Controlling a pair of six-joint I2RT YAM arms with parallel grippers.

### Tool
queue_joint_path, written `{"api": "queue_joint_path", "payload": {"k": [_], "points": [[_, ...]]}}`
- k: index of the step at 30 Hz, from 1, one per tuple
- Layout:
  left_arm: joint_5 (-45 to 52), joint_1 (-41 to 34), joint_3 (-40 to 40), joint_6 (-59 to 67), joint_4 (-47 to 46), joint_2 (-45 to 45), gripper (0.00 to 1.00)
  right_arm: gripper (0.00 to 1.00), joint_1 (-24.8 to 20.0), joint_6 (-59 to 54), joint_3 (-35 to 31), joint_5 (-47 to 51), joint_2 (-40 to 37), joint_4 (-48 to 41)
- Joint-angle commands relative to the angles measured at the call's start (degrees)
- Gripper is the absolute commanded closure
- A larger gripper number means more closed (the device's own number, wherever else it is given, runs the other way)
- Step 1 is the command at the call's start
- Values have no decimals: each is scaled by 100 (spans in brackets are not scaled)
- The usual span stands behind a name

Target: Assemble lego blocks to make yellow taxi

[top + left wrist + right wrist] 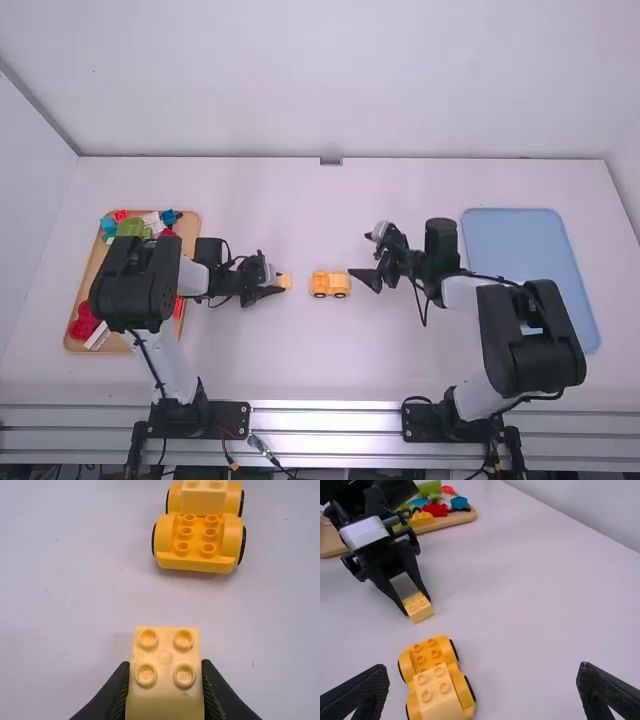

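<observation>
- The left tool (165, 675) is clamped on a pale block (165, 702); the right tool (482, 670) has its fingers apart.
- The wheeled base (195, 564) stands on the surface (300, 360) between them, long axis roughly tool to tool.
- Its bare studs face the held block (likely its seat, I'd judge).

held block (165, 657): smooth plastic | chassis (197, 562): glossy plastic | table (75, 605): matt | tan tray (455, 519): wood-look
</observation>
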Motion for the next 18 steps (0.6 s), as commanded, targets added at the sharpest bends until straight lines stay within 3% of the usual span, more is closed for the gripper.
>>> {"api": "queue_joint_path", "payload": {"k": [1,8,18], "points": [[310,20,61,-415,-17,39,82,1,11,-424,0,131,28,-160],[278,-111,345,-1036,-107,-192,95,1,190,-1298,37,116,542,-286],[278,-673,350,-1274,-66,-584,89,1,573,-1626,520,118,1432,-345]]}}
